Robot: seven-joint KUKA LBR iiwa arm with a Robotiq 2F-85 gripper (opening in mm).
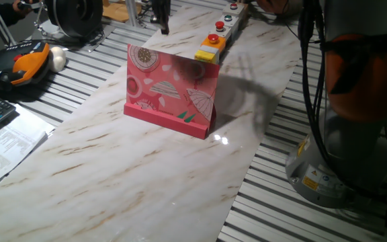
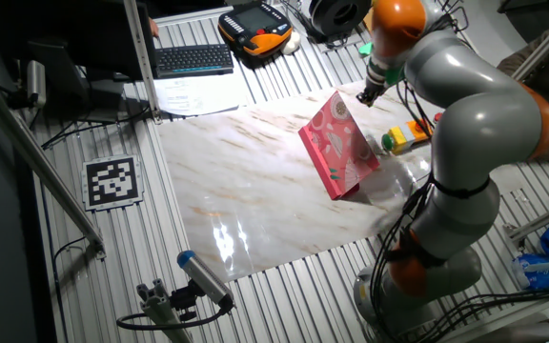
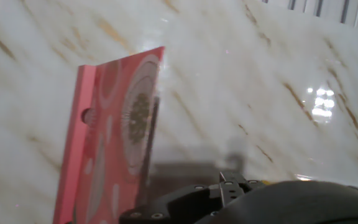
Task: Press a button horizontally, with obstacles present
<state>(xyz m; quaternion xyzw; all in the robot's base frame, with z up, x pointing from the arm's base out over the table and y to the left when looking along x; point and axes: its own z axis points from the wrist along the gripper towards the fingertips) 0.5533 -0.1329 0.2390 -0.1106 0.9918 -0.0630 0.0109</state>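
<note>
One upright rectangular pink board printed with circles, umbrellas and leaves stands on its pink base lip mid-way along the marbled white tabletop. One round red push button on a small yellow box housing sits just behind the board, at the near end of a grey button strip. One dark gripper hangs above the board's far top corner; its fingers are closed and empty.
</note>
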